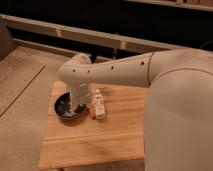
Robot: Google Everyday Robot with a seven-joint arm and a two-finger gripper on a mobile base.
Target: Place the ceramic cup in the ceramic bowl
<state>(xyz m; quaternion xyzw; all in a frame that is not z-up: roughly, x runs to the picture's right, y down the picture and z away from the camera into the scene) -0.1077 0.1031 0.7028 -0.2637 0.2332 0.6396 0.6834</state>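
Note:
The ceramic bowl (64,106), wide, shallow and glossy black, sits on the left part of the wooden table (115,135). My gripper (78,102) hangs straight down from the arm, right over the bowl's right half and well above its rim. The ceramic cup does not show; the gripper's body hides part of the bowl.
A taller white bottle with an orange-red side (98,104) lies just right of the bowl, close to the gripper. My large white arm (125,70) spans the table from the right. Beyond the table's left edge is tan floor; a dark wall with a light rail runs behind.

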